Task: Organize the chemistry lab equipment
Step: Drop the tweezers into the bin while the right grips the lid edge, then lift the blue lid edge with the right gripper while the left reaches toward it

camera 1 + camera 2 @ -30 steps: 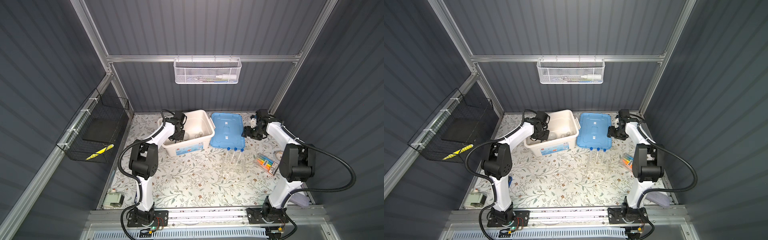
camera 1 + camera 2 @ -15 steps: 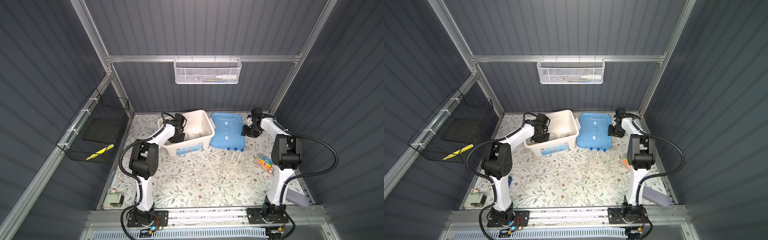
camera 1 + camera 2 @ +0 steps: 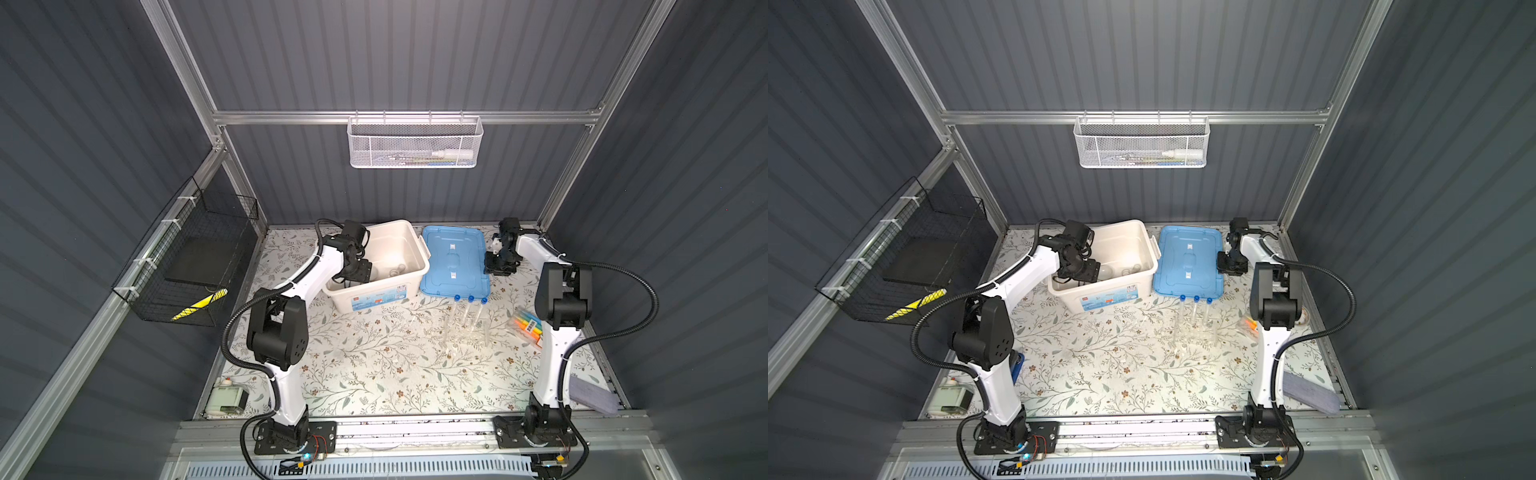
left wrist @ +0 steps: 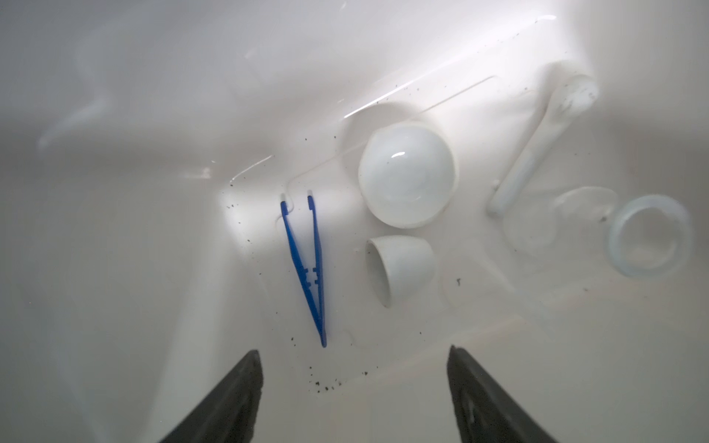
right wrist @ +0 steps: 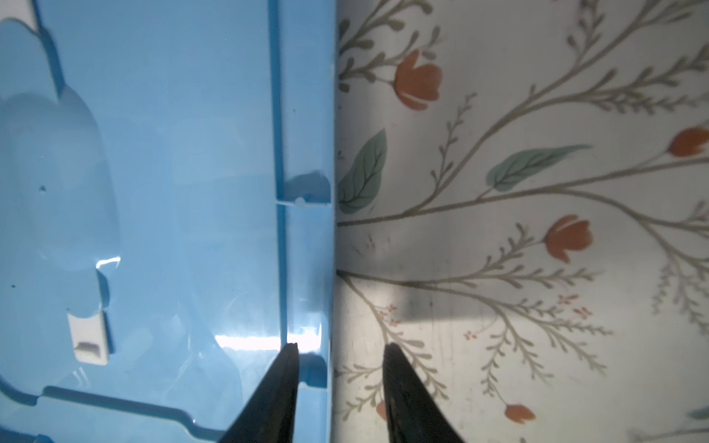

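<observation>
**Chemistry lab equipment: small pieces in the white bin, test tubes out on the floral mat**

From my seat, in both top views the open bin sits at 11 o'clock from the mat's centre. Its blue lid lies flat beside it at 1 o'clock. The three blue-capped tubes stand at about 3 o'clock in the clear rack, which I can only faintly make out. The highlighter pack is farther out at 3 o'clock, against the right arm.

My left pincer hangs inside the bin, spread wide and holding nothing. On the bin floor below it lie the blue tweezers, tips apart. Just beside them is the smaller white dish, tipped on its side, and the larger white dish sits close to that one. The white rod lies near the larger dish. The small clear flask lies on its side by the rod's end. Dark specks dot the floor.

My right pincer is at the lid's outer long edge and is partly spread. One finger is over the lid's rim and the other is over the mat, with a gap showing between that finger and the rim. It pinches nothing.
</observation>
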You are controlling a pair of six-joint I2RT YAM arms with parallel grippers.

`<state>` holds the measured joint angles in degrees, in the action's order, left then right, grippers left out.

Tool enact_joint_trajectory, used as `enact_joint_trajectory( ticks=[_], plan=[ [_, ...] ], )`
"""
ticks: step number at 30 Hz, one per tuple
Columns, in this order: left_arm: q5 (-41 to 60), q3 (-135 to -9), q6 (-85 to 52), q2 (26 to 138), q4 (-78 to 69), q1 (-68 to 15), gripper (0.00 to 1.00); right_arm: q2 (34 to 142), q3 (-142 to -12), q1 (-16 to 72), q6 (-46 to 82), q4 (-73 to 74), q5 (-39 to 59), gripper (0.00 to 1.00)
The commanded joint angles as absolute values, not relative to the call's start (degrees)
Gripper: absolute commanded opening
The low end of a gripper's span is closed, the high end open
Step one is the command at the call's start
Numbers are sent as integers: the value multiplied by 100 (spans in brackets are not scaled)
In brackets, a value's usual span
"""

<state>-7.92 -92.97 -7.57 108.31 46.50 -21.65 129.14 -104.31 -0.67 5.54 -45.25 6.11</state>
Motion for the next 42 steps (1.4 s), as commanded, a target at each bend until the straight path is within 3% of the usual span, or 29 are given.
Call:
enact_joint_trajectory(
  ticks=[1, 9, 12, 25, 42],
  plan=[
    [-681, -9501, -767, 10490, 4791, -2144, 81, 13096, -10687, -97, 570, -4726, 688, 37],
    [-817, -9487, -755, 9918, 4560, -2170, 88, 13349, -10890, -94, 468, -4878, 509, 24],
    [-851, -9465, -812, 9742, 4409, -2171, 99, 13364, -10838, -97, 416, -4861, 484, 18],
    [-801, -9579, -1058, 9640, 4221, -2222, 100, 12478, -10378, -411, 705, -4390, 1065, 1],
    [-387, -10971, -1328, 10687, 4223, -2978, 100, 11099, -9914, -854, 975, -4605, 1537, 0]
  ],
)
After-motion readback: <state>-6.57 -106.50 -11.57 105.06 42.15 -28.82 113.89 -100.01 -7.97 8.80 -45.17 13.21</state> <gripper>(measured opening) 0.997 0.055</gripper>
